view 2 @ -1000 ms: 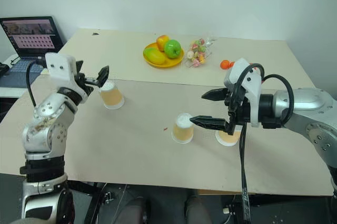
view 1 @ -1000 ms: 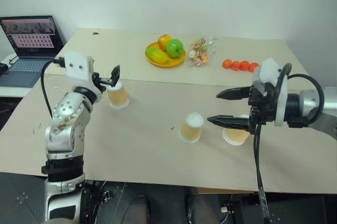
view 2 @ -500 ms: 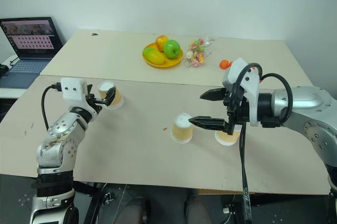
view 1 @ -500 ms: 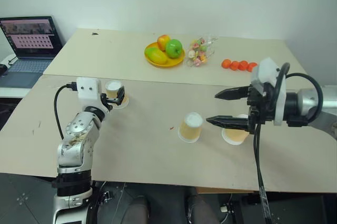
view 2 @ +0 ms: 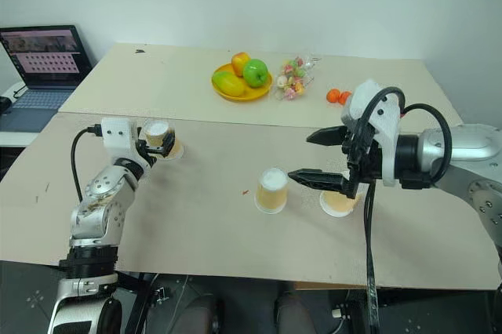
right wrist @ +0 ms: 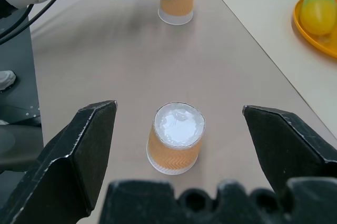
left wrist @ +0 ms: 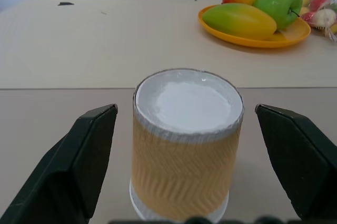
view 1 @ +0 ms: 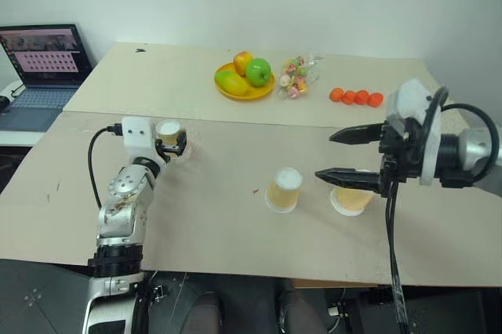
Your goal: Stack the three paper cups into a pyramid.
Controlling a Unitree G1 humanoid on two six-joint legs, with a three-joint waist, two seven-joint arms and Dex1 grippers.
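Three paper cups with pale orange sides stand on the tan table. The left cup stands upside down, white base up, between the fingers of my left gripper, which is open and level, with gaps on both sides. The middle cup also stands upside down near the table's centre. My right gripper hovers open just right of and above it, fingers pointing left. The right cup sits under the lower right finger and is partly hidden by it. The right wrist view looks down on the middle cup.
A yellow plate of fruit, a bag of sweets and a row of small orange fruits lie along the far half of the table. An open laptop sits on a side table at the left.
My left gripper has come down and slightly forward, from beside the top of the left cup to straddling it. The right gripper has stayed about where it was, still open.
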